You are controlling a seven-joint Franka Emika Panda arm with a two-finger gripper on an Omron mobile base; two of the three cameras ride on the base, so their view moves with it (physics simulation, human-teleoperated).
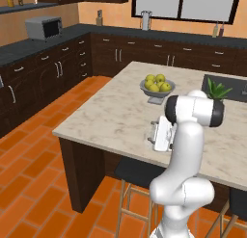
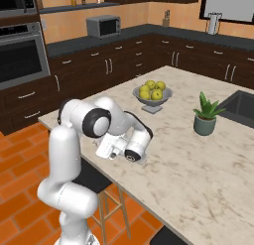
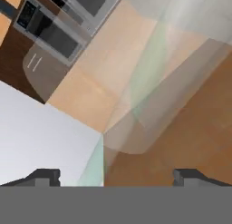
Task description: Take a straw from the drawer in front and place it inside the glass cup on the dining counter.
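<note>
Pale marble bench [image 1: 111, 112] in a dark-cabinet kitchen
Jaws [image 3: 115, 175] wide open, holding nothing; fruit bowl [image 2: 152, 96] and potted plant [image 2: 205, 121] stand on the bench above orange floor tiles [image 1: 29, 174].

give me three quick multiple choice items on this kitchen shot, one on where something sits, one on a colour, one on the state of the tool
1. Where does the fruit bowl stand?
A. on the dining counter
B. on the floor
C. in the sink

2. What colour is the fruit in the bowl?
A. red
B. yellow-green
C. purple

3. How does the tool stand?
A. shut tight
B. open
C. shut on the potted plant

Answers:
1 A, the bowl rests on the pale marble-look top.
2 B, the heap of round fruit is yellow-green in both base views.
3 B, the hand view shows its two dark tips far apart with a pale green strip and clear glass ahead.
</note>
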